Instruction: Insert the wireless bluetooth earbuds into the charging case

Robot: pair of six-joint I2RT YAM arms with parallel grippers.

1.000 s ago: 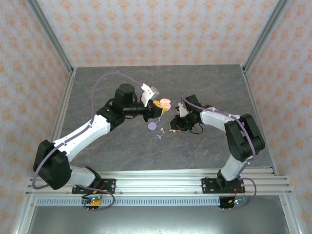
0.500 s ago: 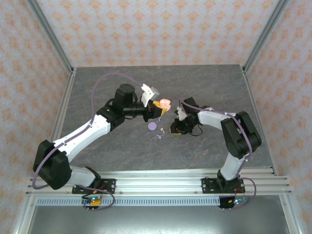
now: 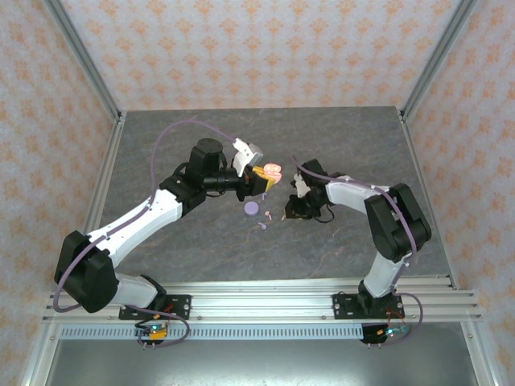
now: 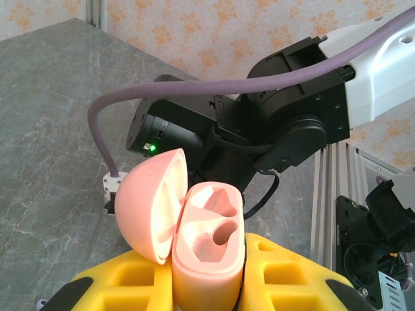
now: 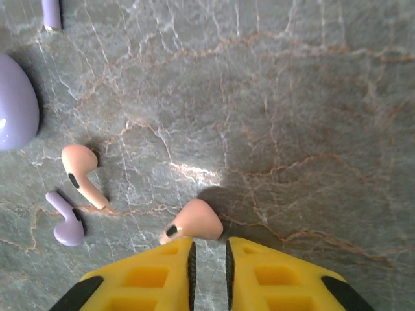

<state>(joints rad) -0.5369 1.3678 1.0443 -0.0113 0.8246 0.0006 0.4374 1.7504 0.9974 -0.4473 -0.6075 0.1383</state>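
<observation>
My left gripper is shut on the open pale pink charging case, held above the table with its lid swung left and both wells empty. My right gripper hovers low over the table, jaws nearly together, with bare table in the slit between them. One pale pink earbud lies on the table right at the fingertips, its stem running under the left finger. A second pink earbud and a lavender earbud lie to the left. Another lavender earbud shows at the top edge.
A closed lavender case rests on the grey marble table between the two grippers, close to the loose earbuds. Metal frame posts and patterned walls enclose the table on three sides.
My right gripper has shifted slightly down and to the right. The left arm and the pink case have stayed still.
</observation>
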